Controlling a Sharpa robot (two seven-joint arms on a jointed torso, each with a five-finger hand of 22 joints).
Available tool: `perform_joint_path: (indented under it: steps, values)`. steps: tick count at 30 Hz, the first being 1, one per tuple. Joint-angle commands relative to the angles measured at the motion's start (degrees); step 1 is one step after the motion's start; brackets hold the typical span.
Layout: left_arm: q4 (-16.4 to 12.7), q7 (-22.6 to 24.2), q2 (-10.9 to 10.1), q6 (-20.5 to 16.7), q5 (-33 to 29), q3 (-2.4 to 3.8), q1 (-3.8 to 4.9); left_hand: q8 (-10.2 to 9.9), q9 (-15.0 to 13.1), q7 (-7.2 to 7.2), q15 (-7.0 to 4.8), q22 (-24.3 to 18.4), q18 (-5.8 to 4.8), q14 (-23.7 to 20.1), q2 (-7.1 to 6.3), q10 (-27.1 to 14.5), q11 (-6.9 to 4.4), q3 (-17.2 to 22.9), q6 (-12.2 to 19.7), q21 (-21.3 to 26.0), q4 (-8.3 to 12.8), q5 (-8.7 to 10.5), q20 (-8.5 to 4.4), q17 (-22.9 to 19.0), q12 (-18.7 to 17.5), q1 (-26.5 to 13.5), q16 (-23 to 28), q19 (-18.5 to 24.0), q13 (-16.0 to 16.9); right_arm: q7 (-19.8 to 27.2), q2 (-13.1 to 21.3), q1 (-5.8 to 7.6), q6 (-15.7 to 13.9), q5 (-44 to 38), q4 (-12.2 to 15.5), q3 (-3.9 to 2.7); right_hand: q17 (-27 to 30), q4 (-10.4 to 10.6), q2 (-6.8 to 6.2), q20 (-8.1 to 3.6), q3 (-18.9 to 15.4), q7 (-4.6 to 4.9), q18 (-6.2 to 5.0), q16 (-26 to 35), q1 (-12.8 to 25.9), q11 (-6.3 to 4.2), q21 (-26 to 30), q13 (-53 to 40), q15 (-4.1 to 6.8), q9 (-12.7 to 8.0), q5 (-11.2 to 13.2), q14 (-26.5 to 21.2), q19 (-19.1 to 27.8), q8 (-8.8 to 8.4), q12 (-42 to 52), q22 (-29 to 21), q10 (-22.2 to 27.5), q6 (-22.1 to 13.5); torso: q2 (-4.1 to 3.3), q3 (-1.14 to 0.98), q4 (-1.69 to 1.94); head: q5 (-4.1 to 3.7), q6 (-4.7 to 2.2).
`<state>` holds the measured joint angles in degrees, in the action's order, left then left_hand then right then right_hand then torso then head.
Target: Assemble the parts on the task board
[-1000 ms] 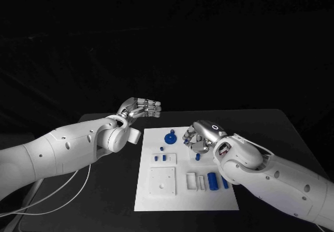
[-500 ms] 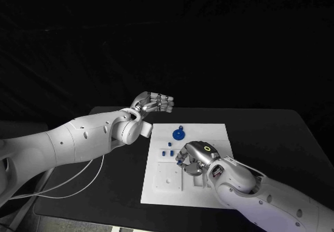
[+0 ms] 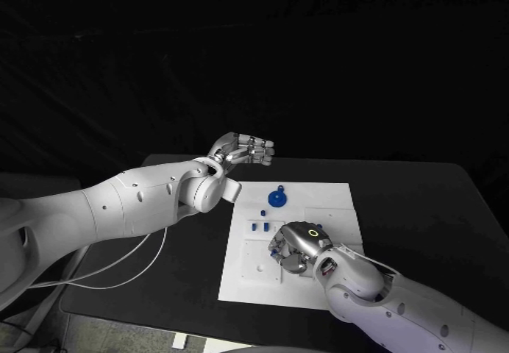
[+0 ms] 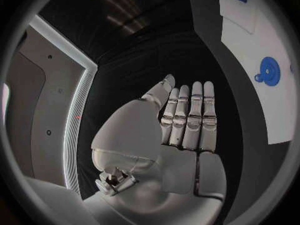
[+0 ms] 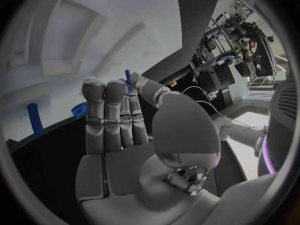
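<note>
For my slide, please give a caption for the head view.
Right hand pinches a small blue part over the task board; left hand hovers beyond.

Black table (image 3: 413, 198) under the white plate, white cable (image 3: 112, 266) trailing over its left edge

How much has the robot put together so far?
Not much looks finished. The right hand is low over the white board and pinches a small blue piece between thumb and finger. The left hand hovers beyond the board's far edge, holding nothing. The round blue part and the little blue pegs lie loose on the board.
</note>
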<state>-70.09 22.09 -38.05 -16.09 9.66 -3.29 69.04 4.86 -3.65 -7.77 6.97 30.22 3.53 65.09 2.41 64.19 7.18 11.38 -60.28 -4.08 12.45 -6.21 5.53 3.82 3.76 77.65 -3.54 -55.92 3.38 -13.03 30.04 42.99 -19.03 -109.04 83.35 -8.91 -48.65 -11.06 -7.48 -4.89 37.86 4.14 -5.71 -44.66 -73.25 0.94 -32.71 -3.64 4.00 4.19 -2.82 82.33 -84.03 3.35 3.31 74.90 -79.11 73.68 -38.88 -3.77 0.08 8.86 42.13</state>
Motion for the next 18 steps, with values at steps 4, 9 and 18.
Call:
perform_joint_path:
  steps: [4,9,18]
  values:
    - [-0.31,0.79,0.13,0.61,-0.46,0.06,0.08,0.16,0.03,-0.08,0.04,0.09,1.02,-0.33,0.30,-0.01,0.11,-0.22,-0.17,-0.28,0.04,-0.13,0.16,-0.07,-0.25,0.10,0.06,-0.43,-0.07,0.31,-0.39,-0.27,-0.29,-2.17,-0.64,0.02,-0.05,-0.09,0.10,-0.43,-0.12,-0.01,-0.71,0.35,-0.75,-0.12,0.27,-0.10,0.05,0.04,-0.06,0.27,-2.54,0.34,0.20,3.57,-0.41,0.42,0.02,0.07,-0.07,0.42,0.47]
    - [-0.33,0.76,0.14,0.67,-0.51,0.06,0.08,0.15,0.03,-0.10,0.07,0.18,1.07,-0.38,0.29,-0.02,0.12,-0.27,-0.17,-0.25,-0.01,-0.08,0.21,-0.07,-0.24,0.04,0.06,-0.42,-0.07,0.09,-0.54,-0.33,-0.37,-2.52,-1.15,0.03,-0.05,-0.09,0.10,-0.43,-0.12,-0.01,-0.71,0.35,-0.75,-0.12,0.27,-0.10,0.05,0.04,-0.06,0.27,-2.54,0.34,0.20,3.57,-0.41,0.42,0.00,0.04,-0.12,0.52,0.56]
    - [-0.47,0.64,0.22,0.90,-0.55,0.06,0.08,0.15,0.03,-0.10,0.07,0.18,1.07,-0.38,0.29,-0.02,0.12,-0.27,-0.17,-0.25,-0.01,-0.08,0.21,-0.07,-0.24,0.04,0.06,-0.42,-0.07,-0.91,-0.85,-0.35,-0.48,-3.71,-1.80,0.03,-0.16,-0.26,0.13,-0.42,-0.01,-0.01,-0.70,0.41,-0.67,-0.11,0.22,-0.09,0.06,0.02,-0.05,0.33,-2.55,0.34,0.20,3.57,-0.40,0.42,0.01,0.00,-0.10,0.46,0.65]
